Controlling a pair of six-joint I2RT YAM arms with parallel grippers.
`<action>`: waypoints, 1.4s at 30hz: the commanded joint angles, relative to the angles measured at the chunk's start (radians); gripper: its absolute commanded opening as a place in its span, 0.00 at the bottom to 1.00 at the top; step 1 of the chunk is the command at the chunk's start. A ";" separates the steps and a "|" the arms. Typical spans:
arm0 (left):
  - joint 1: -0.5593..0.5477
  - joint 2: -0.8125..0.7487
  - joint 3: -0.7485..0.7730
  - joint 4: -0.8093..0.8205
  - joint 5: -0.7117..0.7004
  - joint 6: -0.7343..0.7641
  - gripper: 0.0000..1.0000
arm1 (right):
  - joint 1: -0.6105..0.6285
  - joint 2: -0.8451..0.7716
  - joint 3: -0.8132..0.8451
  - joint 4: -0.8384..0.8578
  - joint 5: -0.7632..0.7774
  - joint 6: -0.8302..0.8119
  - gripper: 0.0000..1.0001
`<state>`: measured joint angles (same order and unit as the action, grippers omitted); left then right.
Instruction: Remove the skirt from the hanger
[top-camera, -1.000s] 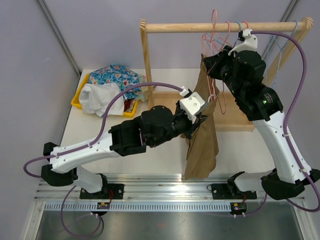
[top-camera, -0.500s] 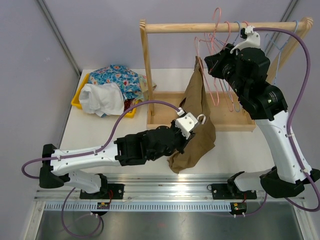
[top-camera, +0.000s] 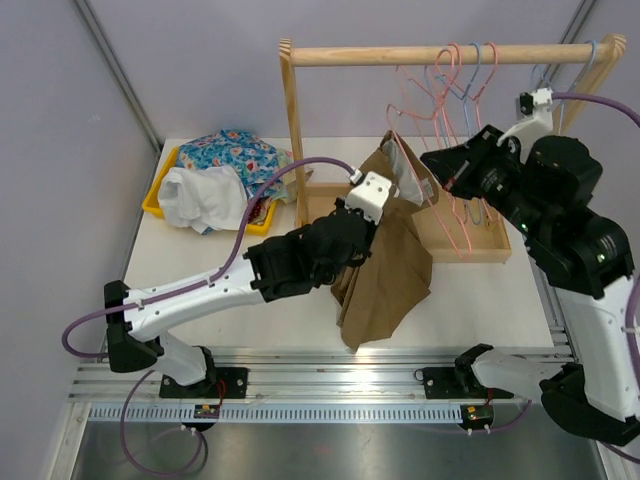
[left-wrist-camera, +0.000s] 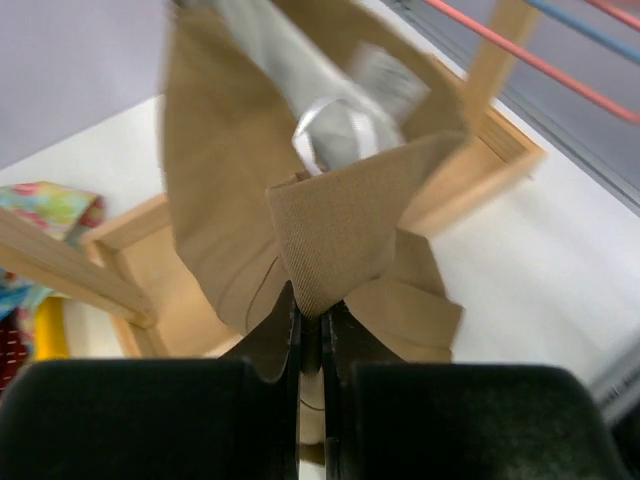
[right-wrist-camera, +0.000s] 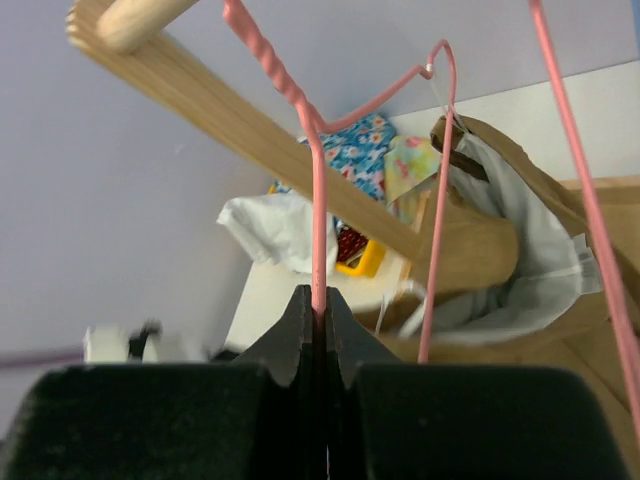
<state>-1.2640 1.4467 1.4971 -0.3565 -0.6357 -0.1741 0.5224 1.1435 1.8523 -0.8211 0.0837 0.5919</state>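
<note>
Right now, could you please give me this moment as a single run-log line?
left claw shut on skirt | right claw shut on pink hanger | one skirt corner at hanger end, not yet off

Left gripper (left-wrist-camera: 312, 318), right gripper (right-wrist-camera: 318, 302) black; arms (top-camera: 190, 298) white-black; cables (top-camera: 310, 162) purple.

A robotics lab test cell rather than a home: bare lilac-grey partition walls (top-camera: 200, 70) enclose a white surface (top-camera: 180, 255), robot arms (top-camera: 190, 296) are bolted to an aluminium rail (top-camera: 330, 368) at its near edge, and a small wooden rack (top-camera: 400, 54) and a yellow bin (top-camera: 153, 198) of clothes stand on it
</note>
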 joint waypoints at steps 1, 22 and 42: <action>0.078 0.032 0.156 0.027 -0.094 0.031 0.00 | -0.002 -0.077 0.019 -0.048 -0.137 0.068 0.00; 0.420 -0.121 0.234 0.008 -0.289 0.220 0.00 | -0.002 0.051 0.502 -0.578 -0.480 0.104 0.00; 0.730 -0.130 0.376 -0.078 -0.234 0.272 0.00 | -0.002 0.009 0.368 -0.598 -0.477 0.082 0.00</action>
<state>-0.5682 1.2877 1.6512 -0.5377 -0.8886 0.0036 0.5198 1.1740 2.2730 -1.3762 -0.4702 0.7120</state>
